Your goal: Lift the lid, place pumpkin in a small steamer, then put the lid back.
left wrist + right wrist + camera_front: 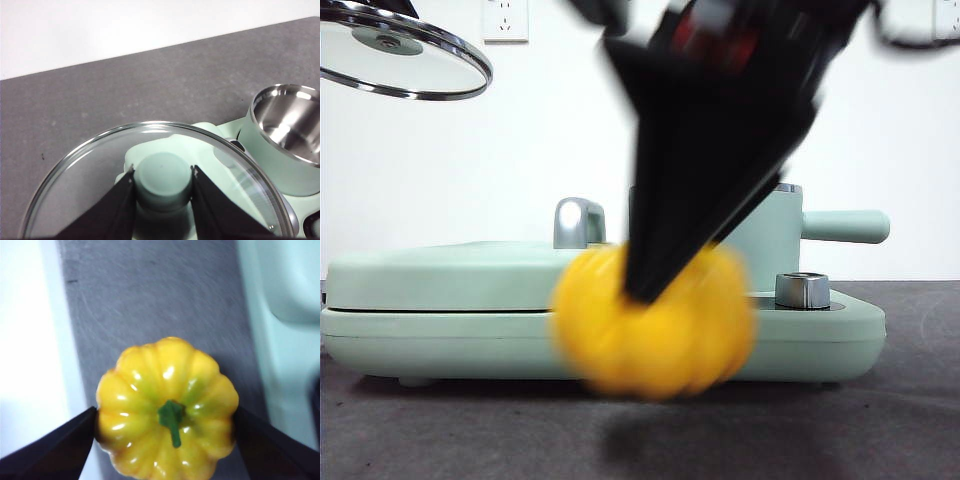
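1. closest to me, the pumpkin [655, 322] hangs just above the dark grey table [880, 430], blurred in the front view, with its shadow on the mat beneath it and a gap between the two.
2. the right gripper [165, 427] has it: in the right wrist view one black jaw presses each flank of the yellow ribbed body, green stem [172, 419] up between them. from the front that arm comes down big and dark from the top, its tip at the pumpkin's crown.
3. behind the pumpkin sits the wide flat mint-green griddle unit [450, 290], its cover down, a chrome handle [578, 222] standing up on it and a steel knob [802, 290] on its right end.
4. further back on that right end stands the small steamer [285, 137], uncovered; the left wrist view looks into its shiny steel bowl, and the front view shows its straight side handle [845, 226] pointing right.
5. up at the top left corner of the front view the lid [405, 55] is held in the air, well apart from the pot and slightly tilted. the left gripper [163, 181] is clamped on its mint-green knob [164, 175], a jaw on either side.
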`<act>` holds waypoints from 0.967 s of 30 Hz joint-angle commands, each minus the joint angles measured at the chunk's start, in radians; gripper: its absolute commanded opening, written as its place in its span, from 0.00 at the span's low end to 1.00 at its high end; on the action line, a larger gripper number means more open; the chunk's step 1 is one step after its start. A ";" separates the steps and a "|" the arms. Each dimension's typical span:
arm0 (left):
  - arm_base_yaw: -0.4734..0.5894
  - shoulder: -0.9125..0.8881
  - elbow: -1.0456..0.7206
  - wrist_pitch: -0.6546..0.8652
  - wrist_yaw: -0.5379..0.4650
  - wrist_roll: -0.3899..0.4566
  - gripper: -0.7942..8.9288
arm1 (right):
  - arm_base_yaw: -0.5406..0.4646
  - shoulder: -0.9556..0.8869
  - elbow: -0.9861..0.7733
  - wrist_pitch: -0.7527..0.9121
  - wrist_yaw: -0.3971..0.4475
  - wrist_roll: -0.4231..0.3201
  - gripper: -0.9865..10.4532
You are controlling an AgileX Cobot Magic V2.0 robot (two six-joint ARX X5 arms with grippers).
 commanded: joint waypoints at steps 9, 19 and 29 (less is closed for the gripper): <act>0.000 0.000 0.017 0.065 -0.001 0.010 0.09 | -0.168 -0.123 0.360 -0.515 0.169 0.293 0.39; 0.000 0.000 0.017 0.065 -0.001 0.010 0.09 | -0.389 0.077 0.741 -0.534 0.166 0.211 0.39; 0.000 0.000 0.017 0.065 -0.001 0.008 0.09 | -0.434 0.377 0.954 -0.426 0.153 0.143 0.39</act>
